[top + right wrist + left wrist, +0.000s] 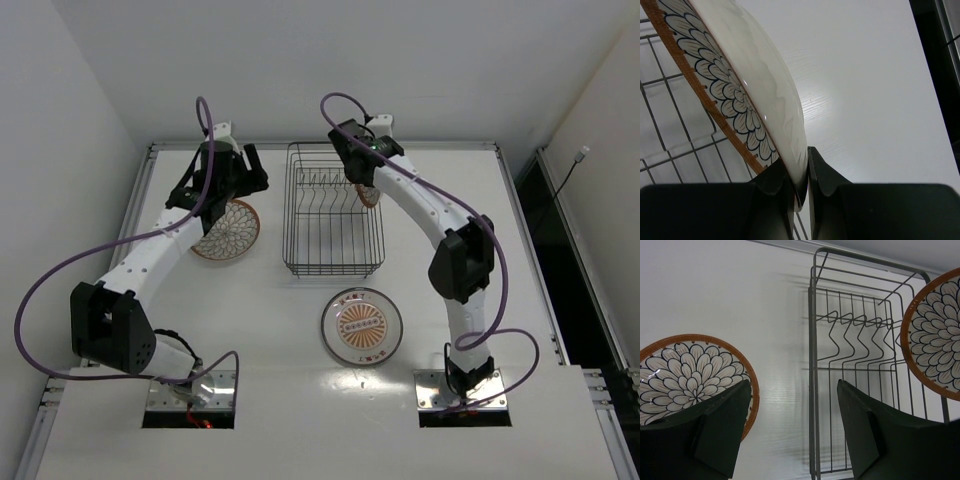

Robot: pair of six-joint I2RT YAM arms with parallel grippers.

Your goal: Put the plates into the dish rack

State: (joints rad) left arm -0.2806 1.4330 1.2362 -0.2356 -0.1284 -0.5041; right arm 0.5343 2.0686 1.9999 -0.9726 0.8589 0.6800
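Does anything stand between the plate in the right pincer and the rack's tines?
Nothing visible does. The right pincer holds the plate by its rim at the dish rack's right side; the tines stand bare, and the other two plates lie outside it.

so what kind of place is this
Probably a robotics lab test bench, not a kitchen: left arm and right arm bolted to a white table, with a wire dish rack and patterned plates on it.
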